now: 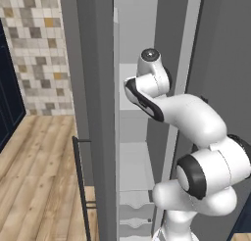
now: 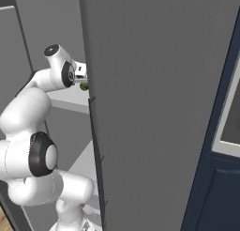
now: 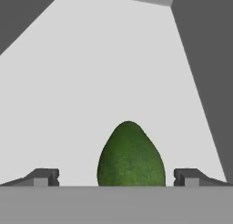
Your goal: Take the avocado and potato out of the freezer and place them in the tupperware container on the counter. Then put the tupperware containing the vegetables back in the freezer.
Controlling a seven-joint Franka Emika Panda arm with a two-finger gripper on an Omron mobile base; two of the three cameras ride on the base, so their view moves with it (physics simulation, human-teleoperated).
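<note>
From the left base view, the white arm reaches into the open freezer [image 1: 135, 137], its wrist level with a pale shelf.

From the right base view, the avocado [image 2: 84, 86] peeks out green just beyond the wrist, at the edge of the grey door, above a shelf.

In the hand view, the tool [image 3: 116, 177] stands spread, a fingertip [image 3: 43, 176] on either side of the avocado, which sits dead centre on the shelf, long axis pointing up the picture. Closing should catch it.
</note>
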